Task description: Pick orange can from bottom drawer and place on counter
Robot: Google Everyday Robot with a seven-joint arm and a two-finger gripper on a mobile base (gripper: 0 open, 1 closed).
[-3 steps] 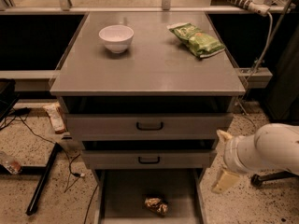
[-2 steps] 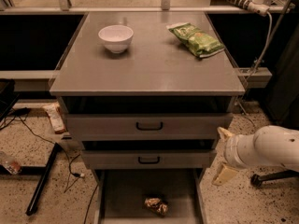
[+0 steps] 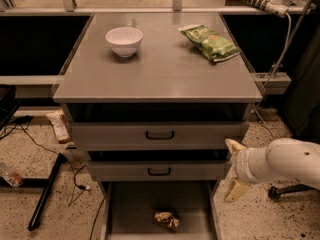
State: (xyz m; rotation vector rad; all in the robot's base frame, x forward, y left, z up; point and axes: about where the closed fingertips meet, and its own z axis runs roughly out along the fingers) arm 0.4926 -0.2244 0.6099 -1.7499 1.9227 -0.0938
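Note:
The orange can (image 3: 167, 220), a small crumpled golden-brown foil-like object, lies on the grey floor of the open bottom drawer (image 3: 131, 208), near its front middle. My gripper (image 3: 234, 170) is at the right of the cabinet, beside the middle drawer's right end, above and to the right of the can. Its two cream fingers (image 3: 236, 190) stand spread apart, one up and one down, with nothing between them. The white arm (image 3: 282, 162) comes in from the right. The counter (image 3: 160, 69) is the grey cabinet top above.
A white bowl (image 3: 124, 40) stands on the counter at the back left and a green snack bag (image 3: 210, 42) lies at the back right. Two closed grey drawers with black handles (image 3: 160, 135) sit above the open one. Cables and a black stand leg (image 3: 45, 194) lie on the floor at left.
The arm has drawn slightly to the left toward the cabinet's right side. The can, the bowl and the bag have not moved.

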